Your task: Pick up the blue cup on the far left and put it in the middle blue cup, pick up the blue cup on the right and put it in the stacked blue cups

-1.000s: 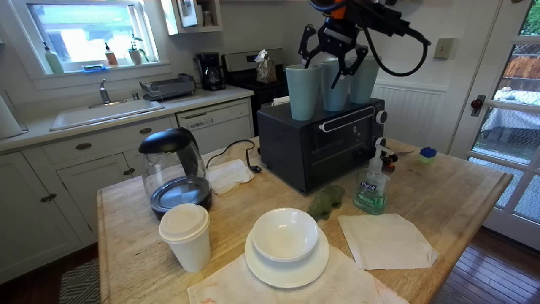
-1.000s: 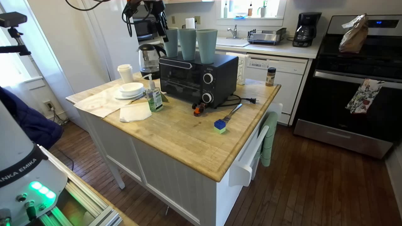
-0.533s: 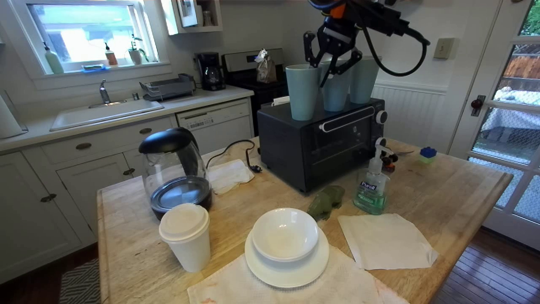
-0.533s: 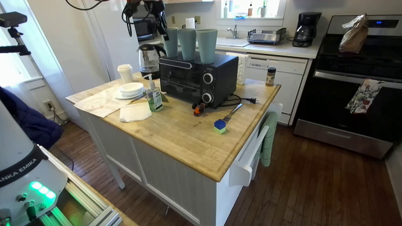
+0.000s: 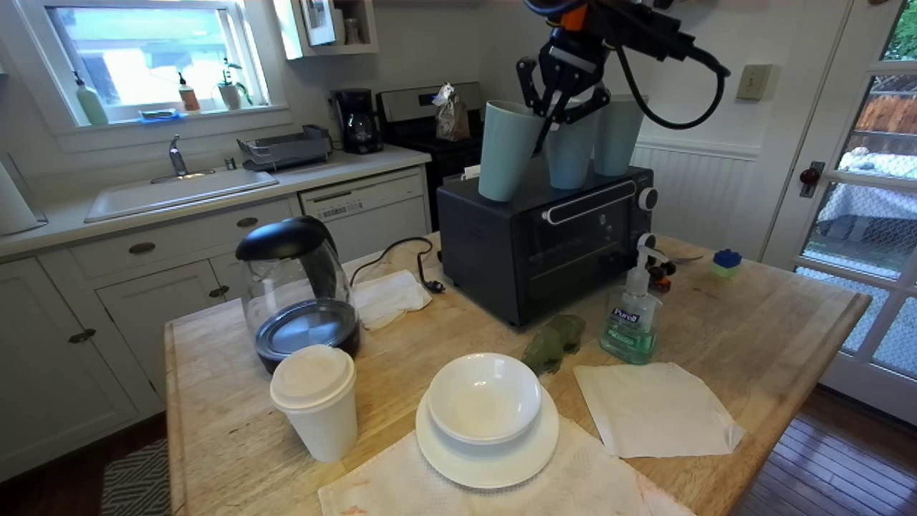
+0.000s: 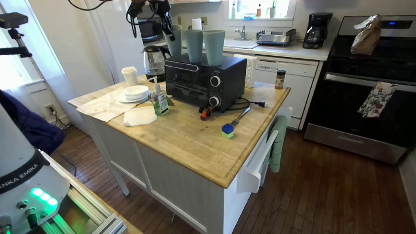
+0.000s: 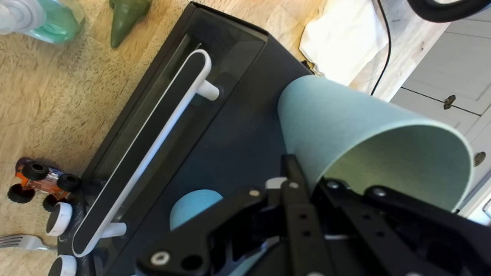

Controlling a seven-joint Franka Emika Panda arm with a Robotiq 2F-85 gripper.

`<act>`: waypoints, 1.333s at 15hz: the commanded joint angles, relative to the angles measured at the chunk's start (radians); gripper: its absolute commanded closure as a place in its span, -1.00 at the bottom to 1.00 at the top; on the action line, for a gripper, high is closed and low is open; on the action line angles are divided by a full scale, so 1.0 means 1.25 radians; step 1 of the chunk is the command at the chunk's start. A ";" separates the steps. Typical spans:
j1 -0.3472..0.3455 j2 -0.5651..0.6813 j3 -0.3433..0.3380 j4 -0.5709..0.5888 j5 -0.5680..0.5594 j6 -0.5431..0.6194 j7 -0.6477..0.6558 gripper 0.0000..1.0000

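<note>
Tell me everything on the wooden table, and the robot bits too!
oven: one, black, on table
kettle: one, clear and black, beside oven
tilted cup: one, blue, kettle end of oven
upright cups: two, blue, on oven
lidded cup: one, white, by kettle
bowl: one, white, on plate
plate: one, white, on cloth
cloth: one, cream, under plate
bottle: one, green, before oven
napkins: two, pale, by kettle and bottle
figurine: one, green, near bowl
toy car: one, orange, by oven
fork: one, silver, by block
block: one, blue and green, by fork
jar: one, brown, table corner
cords: two, black, beside oven
mystery object: one, white, behind oven
gripper: one, black, shut on tilted cup
robot arm: one, white, beside table
</note>
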 commanded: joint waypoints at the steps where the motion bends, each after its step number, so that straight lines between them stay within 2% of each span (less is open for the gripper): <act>1: 0.015 0.000 -0.012 0.019 0.022 -0.007 0.006 0.98; 7: 0.015 -0.027 -0.013 0.032 0.020 -0.034 0.017 0.98; 11: 0.012 -0.053 -0.013 0.064 0.031 -0.120 0.014 0.98; 18: 0.003 -0.085 -0.021 0.157 -0.001 -0.267 0.002 0.98; 19: 0.005 -0.080 -0.019 0.125 0.004 -0.229 0.007 0.98; 20: 0.004 -0.083 -0.019 0.132 0.004 -0.236 0.007 0.90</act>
